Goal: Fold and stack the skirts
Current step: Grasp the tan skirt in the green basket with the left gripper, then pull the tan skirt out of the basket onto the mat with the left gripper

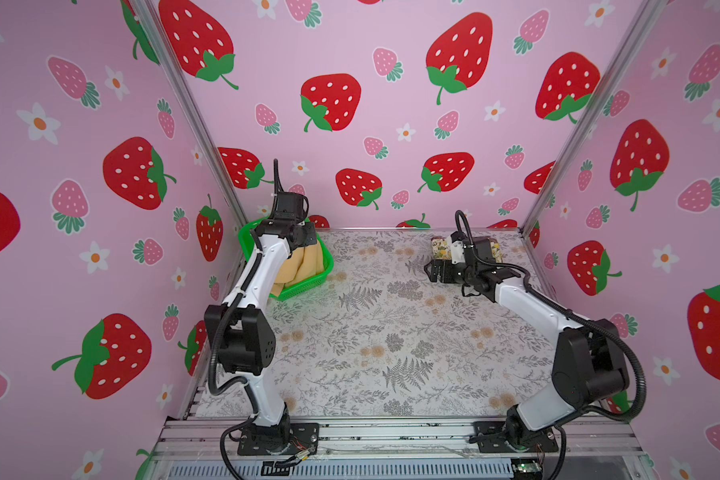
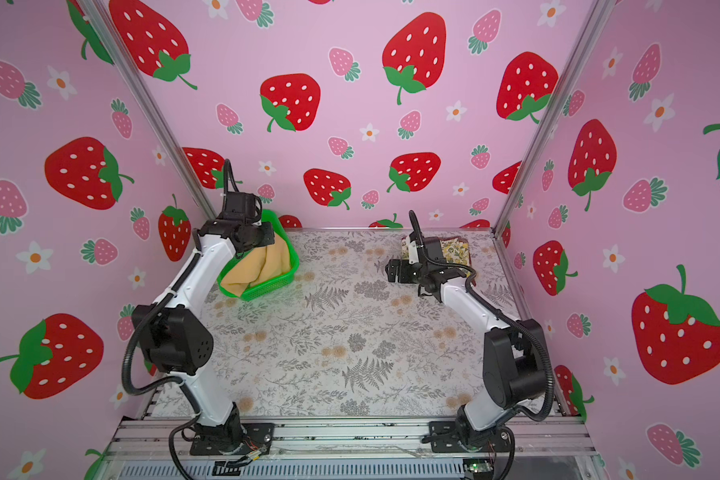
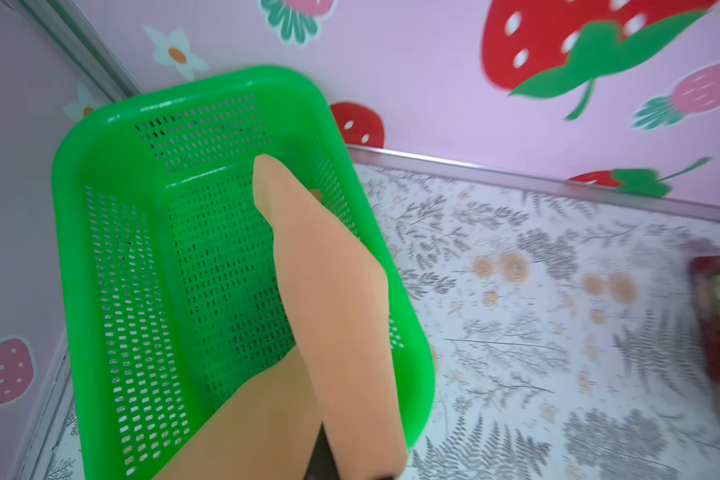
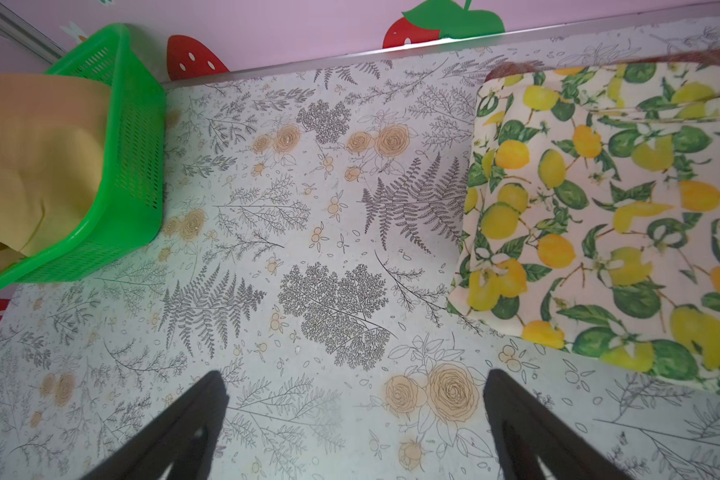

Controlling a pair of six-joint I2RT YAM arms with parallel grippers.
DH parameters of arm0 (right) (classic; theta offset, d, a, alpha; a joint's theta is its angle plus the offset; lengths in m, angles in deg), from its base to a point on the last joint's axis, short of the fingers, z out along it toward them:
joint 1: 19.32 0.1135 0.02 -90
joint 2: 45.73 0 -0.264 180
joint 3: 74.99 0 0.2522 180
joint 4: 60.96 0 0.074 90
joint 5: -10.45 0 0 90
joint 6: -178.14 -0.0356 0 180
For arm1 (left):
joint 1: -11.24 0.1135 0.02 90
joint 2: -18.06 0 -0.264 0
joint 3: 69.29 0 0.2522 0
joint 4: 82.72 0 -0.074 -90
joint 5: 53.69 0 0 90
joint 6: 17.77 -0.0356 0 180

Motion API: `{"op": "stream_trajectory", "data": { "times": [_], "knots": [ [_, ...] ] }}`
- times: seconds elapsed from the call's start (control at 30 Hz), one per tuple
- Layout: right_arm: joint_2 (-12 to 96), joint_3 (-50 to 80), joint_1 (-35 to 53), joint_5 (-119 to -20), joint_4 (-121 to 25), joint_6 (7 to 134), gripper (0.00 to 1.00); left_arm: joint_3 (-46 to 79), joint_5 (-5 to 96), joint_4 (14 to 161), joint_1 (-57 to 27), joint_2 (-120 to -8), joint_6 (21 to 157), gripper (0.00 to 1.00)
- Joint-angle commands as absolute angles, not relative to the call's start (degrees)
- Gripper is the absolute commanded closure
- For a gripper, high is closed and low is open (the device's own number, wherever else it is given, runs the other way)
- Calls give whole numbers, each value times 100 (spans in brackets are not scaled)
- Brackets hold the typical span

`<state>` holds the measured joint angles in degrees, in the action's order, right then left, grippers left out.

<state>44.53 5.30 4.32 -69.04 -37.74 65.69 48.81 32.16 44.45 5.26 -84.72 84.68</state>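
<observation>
Though hidden from above, the left gripper (image 3: 323,461) is seen clamping a mustard-yellow cloth skirt (image 3: 329,291). The right gripper (image 4: 355,376) is spread empty.

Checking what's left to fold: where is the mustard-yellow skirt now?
In both top views the mustard-yellow skirt sits in the green basket at the table's far-left corner.

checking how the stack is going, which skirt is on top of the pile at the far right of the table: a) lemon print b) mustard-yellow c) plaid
a: the lemon print skirt covers the plaid skirt, only its red-brown edge showing, while the mustard-yellow skirt is at the green basket.
</observation>
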Motion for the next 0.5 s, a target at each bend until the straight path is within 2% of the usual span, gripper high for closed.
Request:
{"op": "stream_trajectory", "data": {
  "times": [0.0, 0.23, 0.47],
  "knots": [
    [4184, 478, 467, -7071, -3750, 6616, 0, 4710, 3895, 4470, 349, -7901, 8871, 100],
    [3844, 325, 448, -7406, -3762, 6587, 0, 4224, 4112, 4544, -467, -6807, 9087, 100],
    [3422, -78, 411, -7602, -3833, 6503, 0, 3312, 4103, 5016, -1737, -6368, 9543, 100]
  ]
}}
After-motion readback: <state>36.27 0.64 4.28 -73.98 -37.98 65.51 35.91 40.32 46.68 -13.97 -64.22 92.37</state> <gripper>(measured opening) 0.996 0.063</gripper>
